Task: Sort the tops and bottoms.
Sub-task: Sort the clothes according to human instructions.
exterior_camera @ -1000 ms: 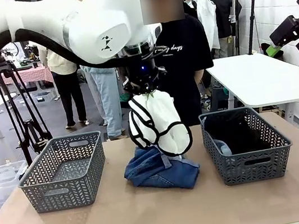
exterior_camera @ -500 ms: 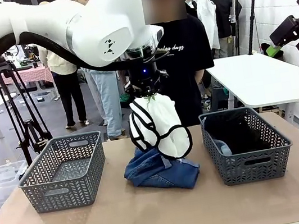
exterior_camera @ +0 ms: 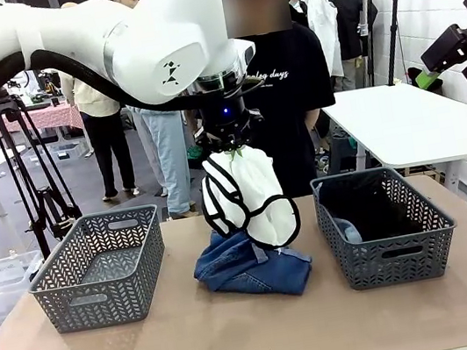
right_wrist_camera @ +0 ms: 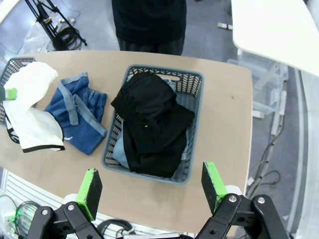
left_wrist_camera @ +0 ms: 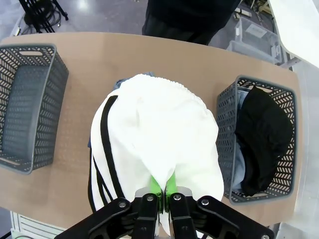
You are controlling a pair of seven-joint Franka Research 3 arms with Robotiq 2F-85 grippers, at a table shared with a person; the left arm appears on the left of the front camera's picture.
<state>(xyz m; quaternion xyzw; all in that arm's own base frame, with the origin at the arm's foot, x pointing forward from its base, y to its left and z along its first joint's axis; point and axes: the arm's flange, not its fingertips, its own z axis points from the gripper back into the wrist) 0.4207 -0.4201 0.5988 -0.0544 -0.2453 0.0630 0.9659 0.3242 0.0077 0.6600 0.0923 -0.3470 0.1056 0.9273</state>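
My left gripper (exterior_camera: 229,146) is shut on the white top with black edging (exterior_camera: 250,194), which hangs over the middle of the table. From the left wrist its pads (left_wrist_camera: 162,191) pinch the white top (left_wrist_camera: 159,134). Right under it the darker denim bottoms (exterior_camera: 252,265) lie crumpled on the table. The black bottoms lie in the right basket (exterior_camera: 389,261) on light blue denim (exterior_camera: 346,230). My right gripper (right_wrist_camera: 152,186) is open high up, off to the right of that basket (right_wrist_camera: 194,82), with nothing between its fingers.
An empty grey basket (exterior_camera: 101,289) stands at the table's left. A person in a black T-shirt (exterior_camera: 292,95) stands at the far edge behind the hanging top. A white table (exterior_camera: 411,120) is off to the right, a tripod (exterior_camera: 36,188) to the left.
The left arm's wrist sank slightly with the white top, which swung a little; since half a second ago nothing has moved.
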